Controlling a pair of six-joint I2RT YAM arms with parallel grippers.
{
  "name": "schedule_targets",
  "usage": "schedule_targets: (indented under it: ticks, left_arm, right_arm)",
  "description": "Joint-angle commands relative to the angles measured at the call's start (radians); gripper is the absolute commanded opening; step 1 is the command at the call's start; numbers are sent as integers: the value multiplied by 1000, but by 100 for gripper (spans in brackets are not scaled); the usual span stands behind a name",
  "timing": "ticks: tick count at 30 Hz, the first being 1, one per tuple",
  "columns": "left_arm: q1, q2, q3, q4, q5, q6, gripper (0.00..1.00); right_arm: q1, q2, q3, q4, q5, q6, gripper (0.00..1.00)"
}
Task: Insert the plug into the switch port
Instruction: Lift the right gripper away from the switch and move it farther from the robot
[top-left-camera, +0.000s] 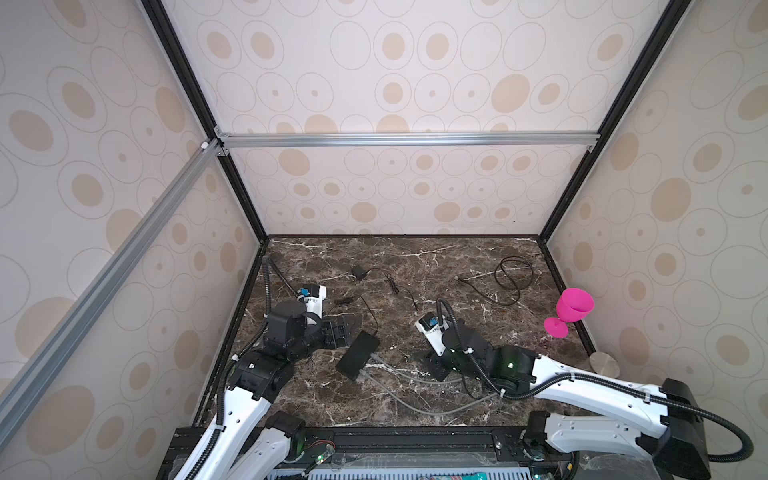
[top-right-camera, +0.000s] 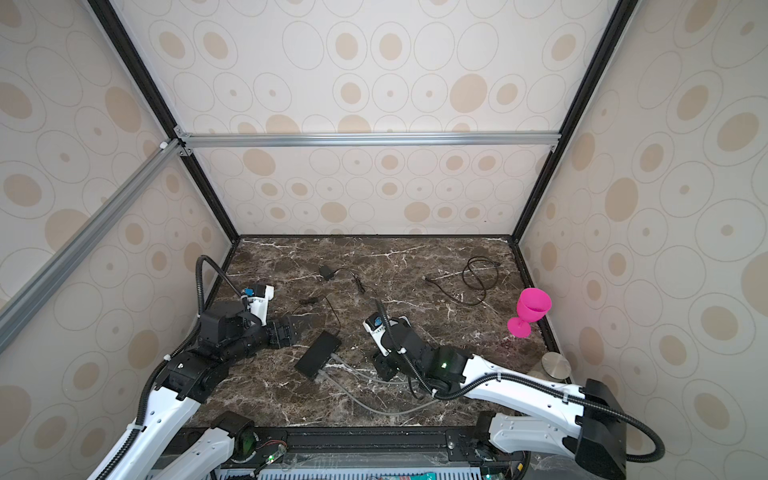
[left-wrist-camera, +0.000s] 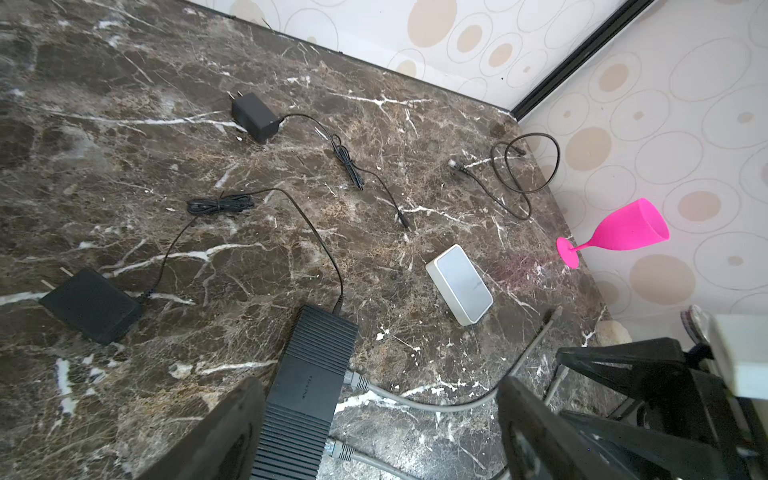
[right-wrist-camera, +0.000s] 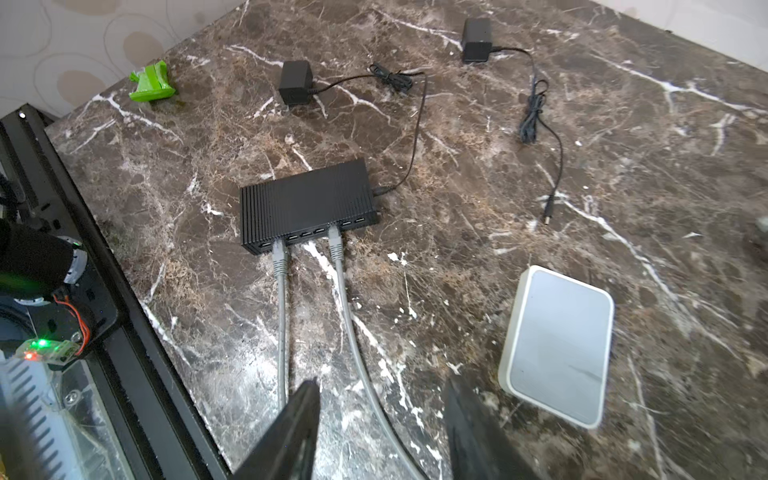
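1. The right gripper (right-wrist-camera: 381, 381) is released. In the right wrist view its jaws stand apart, and a grey network cable (right-wrist-camera: 344, 291) runs between them without being pinched.
2. That cable ends in a grey moulded plug (right-wrist-camera: 335, 241), which sits in a port on the front face of the black ribbed rectangular switch (right-wrist-camera: 307, 203). It looks fully home, so I judge the insertion done and the slack jaws right for letting go.
3. A second grey plug (right-wrist-camera: 279, 251) sits in a port nearer the switch's end, its cable lying alongside the first.
4. The left gripper (left-wrist-camera: 379, 382) is spread wide and grasps nothing. It hovers well above the table, clear of the switch.
5. A thin black power lead (right-wrist-camera: 382, 190) enters the switch's far end, coming from a black adapter block (right-wrist-camera: 295, 83).
6. A white rounded plastic box (right-wrist-camera: 557, 345) lies near on the dark brown marble tabletop (right-wrist-camera: 623, 166). A bright pink plastic goblet (top-left-camera: 571, 309) stands well apart by the right wall, clear of the work.
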Motion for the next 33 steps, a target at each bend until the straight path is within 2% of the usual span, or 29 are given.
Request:
schedule_targets:
  ticks: [1, 5, 8, 14, 16, 18, 24, 30, 33]
  left_arm:
    - [21, -17, -3, 18, 9, 8, 88]
    - [26, 6, -6, 21, 23, 8, 88]
    - [26, 25, -7, 19, 24, 9, 88]
    - [27, 29, -18, 28, 17, 1, 88]
    - [28, 34, -26, 40, 10, -1, 87]
    - [29, 47, -27, 43, 15, 1, 87]
    - [40, 70, -28, 56, 68, 14, 86]
    - [42, 79, -28, 41, 43, 8, 86]
    - [42, 85, -29, 43, 36, 6, 86]
  right_arm:
    - [-10, -76, 12, -90, 69, 52, 49]
    - [-83, -137, -30, -84, 64, 161, 42]
    - [-167, -137, -38, -73, 18, 173, 41]
    - [-365, 10, 6, -41, -168, 145, 37]
    - [-408, 90, 38, -11, -246, 111, 37]
    - [-428, 186, 99, -18, -271, 68, 37]
    - [-472, 601, 464, -220, -314, -45, 35]
    - [-475, 888, 735, -305, -198, -124, 34]
    - [-475, 1017, 870, -396, -191, -141, 33]
